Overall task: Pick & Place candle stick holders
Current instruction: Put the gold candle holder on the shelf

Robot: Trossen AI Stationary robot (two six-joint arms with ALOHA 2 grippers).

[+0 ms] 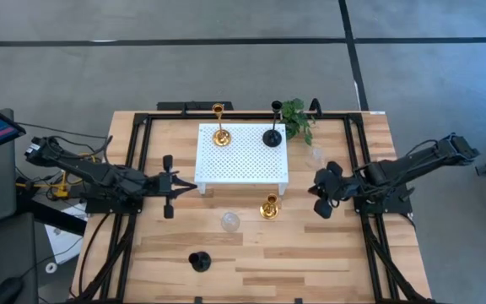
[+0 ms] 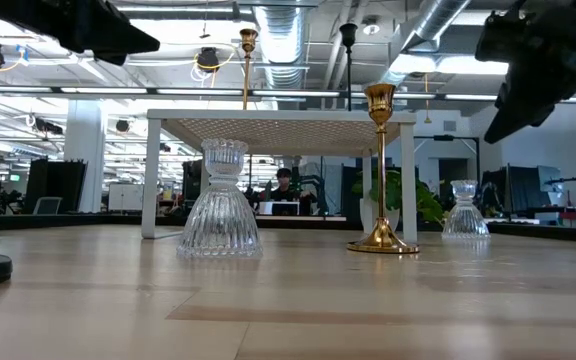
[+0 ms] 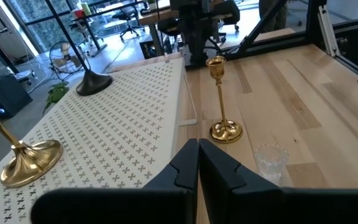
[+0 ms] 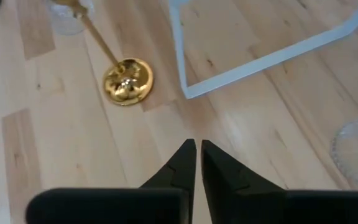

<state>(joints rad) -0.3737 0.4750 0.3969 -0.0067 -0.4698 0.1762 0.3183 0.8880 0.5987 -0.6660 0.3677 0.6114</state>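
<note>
- Right gripper (image 1: pixel 321 205), fingers together and empty, hangs at three o'clock of the gold holder (image 1: pixel 268 208) standing by the stand (image 1: pixel 241 156).
- Step, I judge: approach; next, open and grasp its stem.
- Left gripper (image 1: pixel 191 186) waits, closed.

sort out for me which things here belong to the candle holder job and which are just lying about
Job: gold holders, black holders, glass holders, white perforated stand.
Lying about: green plant.
</note>
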